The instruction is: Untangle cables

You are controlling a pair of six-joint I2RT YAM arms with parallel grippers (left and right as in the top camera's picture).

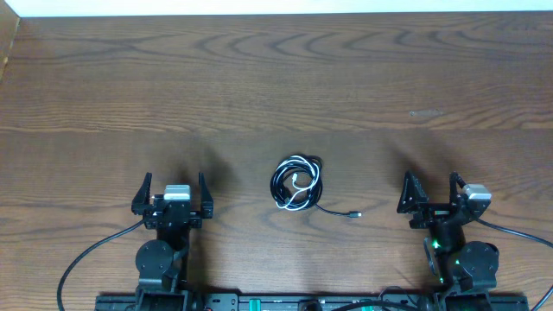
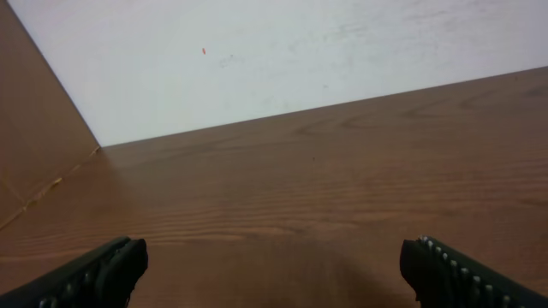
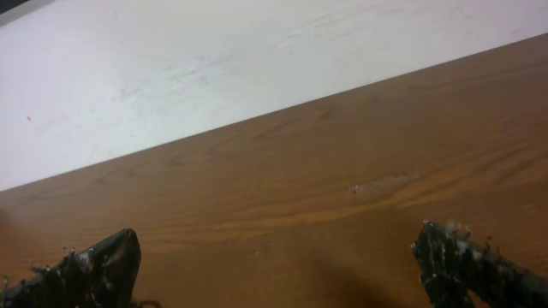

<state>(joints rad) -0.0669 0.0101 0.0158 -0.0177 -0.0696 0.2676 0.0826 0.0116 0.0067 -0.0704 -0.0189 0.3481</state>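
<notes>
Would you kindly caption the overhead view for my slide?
Tangled black and white cables lie between the open left gripper and right gripper.

Left pincer [image 1: 174, 183] and right pincer [image 1: 431, 185] both gape wide, seemingly empty.

Blk/wht cables [image 1: 296, 183] coiled mid table [image 1: 276, 78], left hand [image 1: 174, 183] & right hand [image 1: 431, 186] either side, both spread wide

Looks like a robotics lab bench. Shows in the left arm [image 1: 164, 250] and right arm [image 1: 462, 259] mounted on a black rail [image 1: 259, 302] at the near edge of a wood-grain table [image 1: 276, 78], against a plain white wall [image 2: 257, 60].
</notes>
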